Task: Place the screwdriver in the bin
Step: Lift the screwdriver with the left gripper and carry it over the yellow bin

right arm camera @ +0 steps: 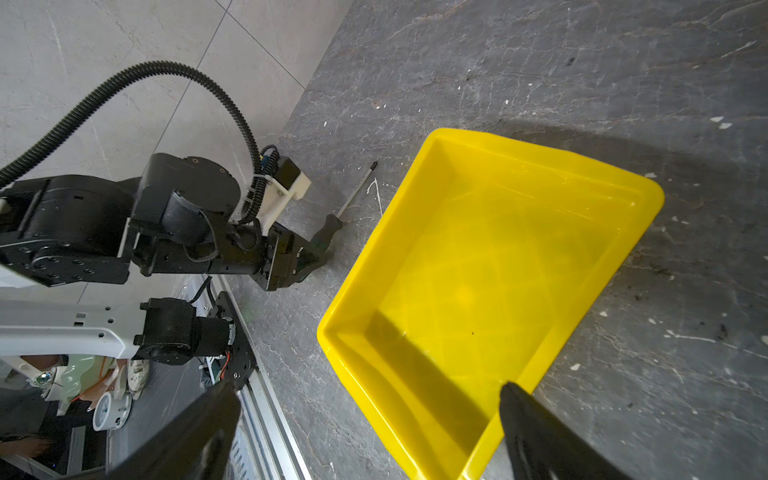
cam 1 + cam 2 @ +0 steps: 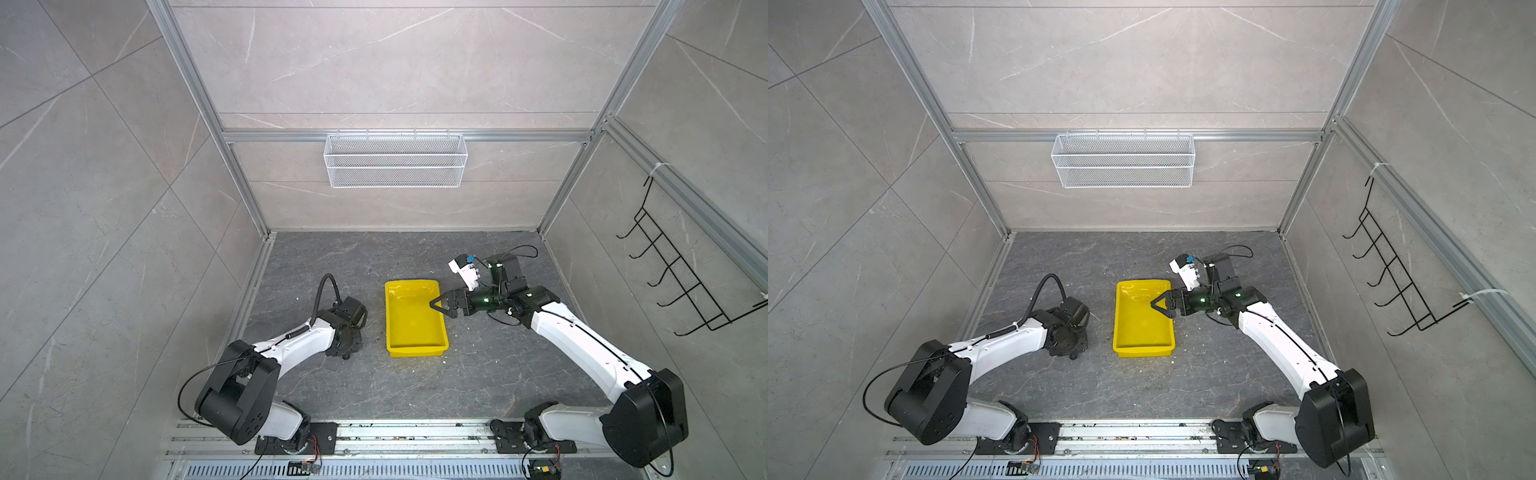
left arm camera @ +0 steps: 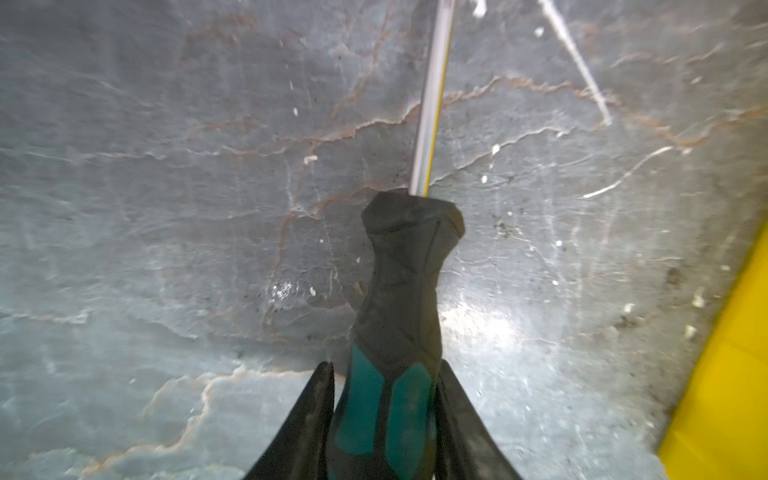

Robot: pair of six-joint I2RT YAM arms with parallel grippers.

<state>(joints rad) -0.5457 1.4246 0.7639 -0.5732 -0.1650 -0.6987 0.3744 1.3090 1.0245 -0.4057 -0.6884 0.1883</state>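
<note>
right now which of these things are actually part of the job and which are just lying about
Part of the job:
- screwdriver, gripped by its handle in the left claw, low over the floor beside the bin
- yellow bin, nothing in it

Just about:
- white wire mesh basket on the back wall
- black wire hook rack on the side wall
- right claw, open over the bin, holding nothing

Glossy smooth plastic bin point(image 1: 548, 156), matt-handled screwdriver point(image 3: 399, 291) with shiny metal shaft, veined stone-look table point(image 3: 166, 208).
</note>
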